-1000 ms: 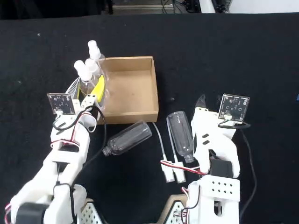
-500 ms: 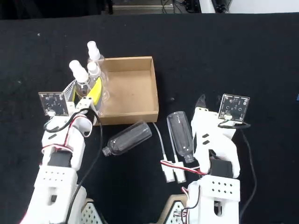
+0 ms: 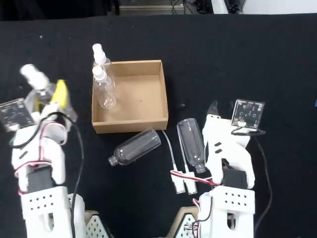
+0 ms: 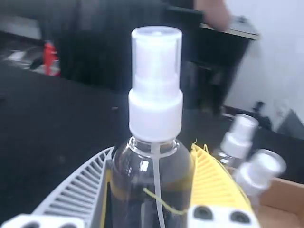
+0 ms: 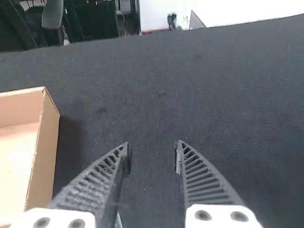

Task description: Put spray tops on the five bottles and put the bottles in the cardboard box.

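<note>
In the high view, the cardboard box [image 3: 164, 94] sits open on the black worktop. One capped bottle [image 3: 106, 91] stands inside it against the left wall. A second capped bottle [image 3: 99, 54] is at the box's far left corner; I cannot tell whether it is inside or just outside. Well to the left of the box, the left hand [image 3: 48, 96] is closed around a third capped bottle [image 3: 40, 90], held upright. On the near side of the box lie two bare bottles, one [image 3: 136, 146] just beside the front wall and the other [image 3: 191, 141] off the front right corner. Two loose spray tops [image 3: 184, 184] lie nearer the arms. The right hand [image 3: 223, 108] rests right of the box, spread open and empty.

By my judgement three tops are on, two remain to fit, and at least three bottles remain to be boxed.

In the left wrist view, the left hand [image 4: 153, 153] pinches the held bottle [image 4: 152, 166] by its body, with its white spray top [image 4: 156, 85] seated.

In the right wrist view, the right hand [image 5: 152, 147] gapes over bare worktop beside the box [image 5: 45, 142].

No label or writing is legible on the bottles or the box.
</note>
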Robot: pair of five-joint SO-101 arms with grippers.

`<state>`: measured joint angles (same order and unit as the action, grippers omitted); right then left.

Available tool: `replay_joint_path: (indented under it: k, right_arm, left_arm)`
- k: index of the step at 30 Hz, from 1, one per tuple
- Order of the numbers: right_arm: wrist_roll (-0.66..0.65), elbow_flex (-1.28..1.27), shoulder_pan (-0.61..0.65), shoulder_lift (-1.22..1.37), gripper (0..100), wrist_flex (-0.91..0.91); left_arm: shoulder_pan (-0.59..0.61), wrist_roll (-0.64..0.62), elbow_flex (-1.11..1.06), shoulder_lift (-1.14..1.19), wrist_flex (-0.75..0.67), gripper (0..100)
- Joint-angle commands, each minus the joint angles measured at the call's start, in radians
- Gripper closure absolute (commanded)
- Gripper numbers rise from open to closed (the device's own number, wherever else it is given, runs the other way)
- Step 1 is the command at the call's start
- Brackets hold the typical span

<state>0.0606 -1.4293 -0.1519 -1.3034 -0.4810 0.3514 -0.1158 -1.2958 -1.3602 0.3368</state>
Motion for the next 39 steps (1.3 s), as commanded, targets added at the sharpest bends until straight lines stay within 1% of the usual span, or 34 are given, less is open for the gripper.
replay_joint_path:
  k: [1, 3, 5, 10, 12, 14, 18, 23, 25, 32, 39]
  right_arm:
    - [-0.009, 0.211, 0.021, 0.005, 89.4, -0.209]
    - [-0.018, 0.305, 0.061, 0.015, 94.6, -0.296]
    - [-0.063, 0.369, 0.133, 0.016, 98.2, -0.344]
    - [-0.084, 0.458, 0.431, 0.059, 98.7, -0.364]
    - [-0.083, 0.473, 0.539, 0.117, 98.8, -0.328]
    - [-0.051, 0.470, 0.631, 0.193, 98.8, -0.264]
    - [0.035, 0.478, 0.750, 0.375, 98.8, -0.123]
    - [0.147, 0.484, 0.809, 0.630, 98.8, 0.114]
    - [0.160, 0.515, 0.833, 0.736, 98.8, 0.157]
    - [0.163, 0.704, 0.841, 1.063, 98.8, 0.158]
    - [0.161, 0.831, 0.825, 1.199, 98.8, 0.167]
  left_arm:
    - [0.125, -0.005, -0.002, 0.052, -0.002, 94]
    - [0.163, -0.005, -0.028, 0.101, -0.002, 94]
    - [0.197, -0.005, -0.042, 0.143, -0.002, 94]
    - [0.278, 0.003, -0.044, 0.183, 0.002, 93]
    - [0.294, 0.003, -0.047, 0.186, 0.005, 93]
    - [0.282, 0.003, -0.065, 0.184, 0.000, 93]
    - [0.231, 0.003, -0.090, 0.183, -0.002, 93]
    - [0.229, 0.003, -0.134, 0.183, -0.002, 93]
    - [0.229, 0.003, -0.150, 0.183, -0.002, 93]
    - [0.228, 0.003, -0.171, 0.183, -0.002, 93]
    - [0.229, 0.003, -0.180, 0.183, -0.002, 93]
